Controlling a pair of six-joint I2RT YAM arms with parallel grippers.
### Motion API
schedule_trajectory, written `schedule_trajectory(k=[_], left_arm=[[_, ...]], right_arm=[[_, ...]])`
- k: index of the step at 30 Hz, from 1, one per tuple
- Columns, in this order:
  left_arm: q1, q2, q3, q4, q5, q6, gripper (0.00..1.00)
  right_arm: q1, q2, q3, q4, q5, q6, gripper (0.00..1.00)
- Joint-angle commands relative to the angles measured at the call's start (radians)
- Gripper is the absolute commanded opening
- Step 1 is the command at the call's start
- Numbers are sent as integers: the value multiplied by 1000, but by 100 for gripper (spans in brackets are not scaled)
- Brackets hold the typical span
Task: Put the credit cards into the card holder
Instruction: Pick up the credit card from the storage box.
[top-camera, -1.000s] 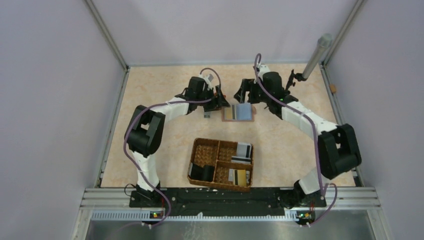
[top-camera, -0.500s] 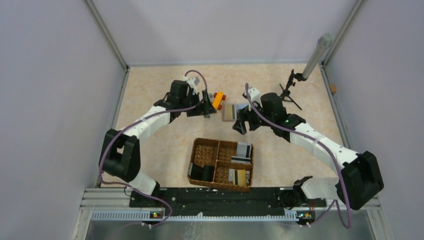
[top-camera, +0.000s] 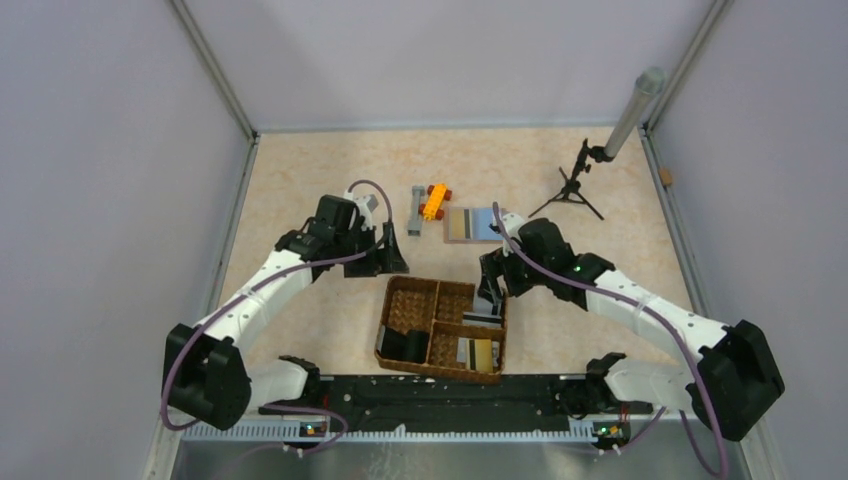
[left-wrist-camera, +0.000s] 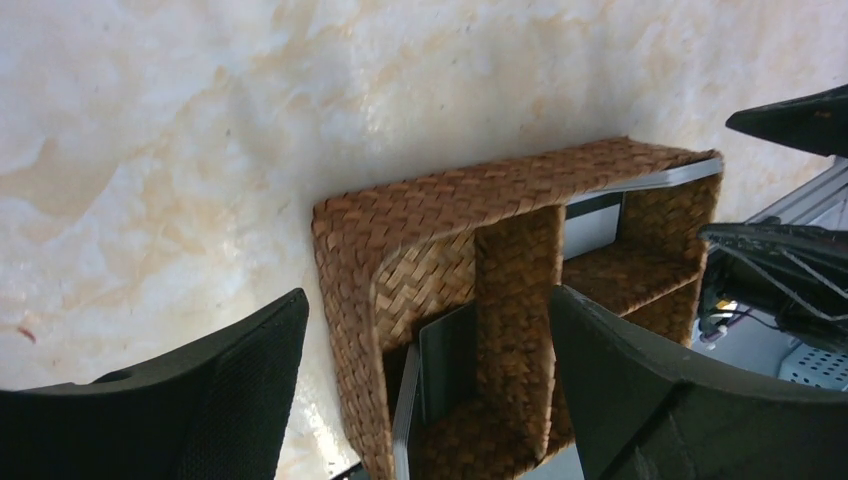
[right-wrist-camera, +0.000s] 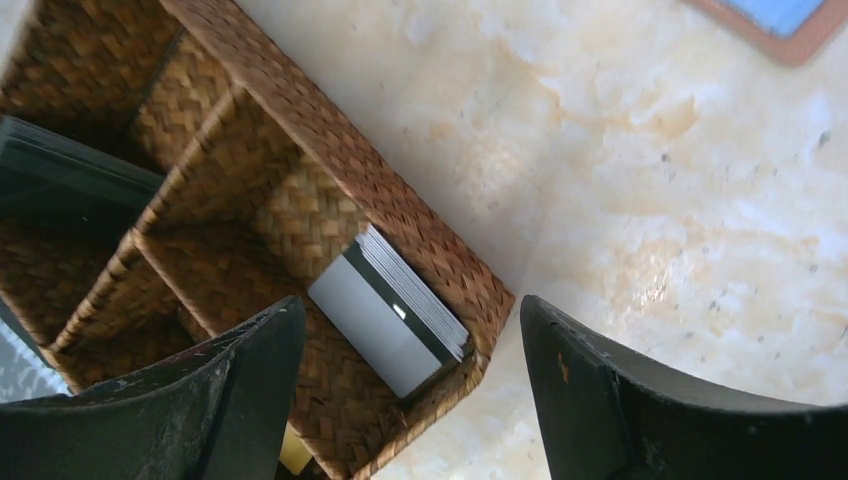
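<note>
The card holder (top-camera: 473, 224) lies open on the table behind the basket, light blue inside, with a gold card on its left half; its corner shows in the right wrist view (right-wrist-camera: 790, 20). A stack of grey credit cards (top-camera: 487, 300) with a black stripe leans in the woven basket's back right compartment (right-wrist-camera: 395, 315). More cards, gold and white, (top-camera: 477, 353) lie in the front right compartment. My right gripper (top-camera: 490, 285) is open and empty just above the grey stack (right-wrist-camera: 410, 300). My left gripper (top-camera: 392, 262) is open and empty over the basket's back left corner (left-wrist-camera: 428, 295).
The woven basket (top-camera: 420, 281) stands at the table's near middle (left-wrist-camera: 450, 195) (right-wrist-camera: 400, 210), with a black blocky object (top-camera: 405, 345) in its front left compartment (left-wrist-camera: 445, 350). An orange toy (top-camera: 434, 200) and a grey piece (top-camera: 415, 210) lie left of the holder. A small tripod (top-camera: 575, 185) stands at the back right.
Both arms have pulled back from the card holder toward the basket. The holder, the orange toy and the grey piece are now uncovered.
</note>
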Motion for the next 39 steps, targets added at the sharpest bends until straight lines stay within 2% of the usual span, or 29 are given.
schedule_trajectory(k=[1,6,15,29,39], left_arm=[[5,-56,-34,-139,-19,20,89],[4,-67,-65,-158,-19,15,88],[4,-64,-99,-134,-31,6,77],[4,-40,-99,-134,-30,22,74],[5,-35,-98,-137,-27,31,73]], right_arm=[[21,-19,-31,-6,63,31,78],[28,1,-57,23,76,36,77],[39,36,-79,60,147,36,74],[65,37,-49,45,265,35,65],[76,12,-5,12,285,27,63]])
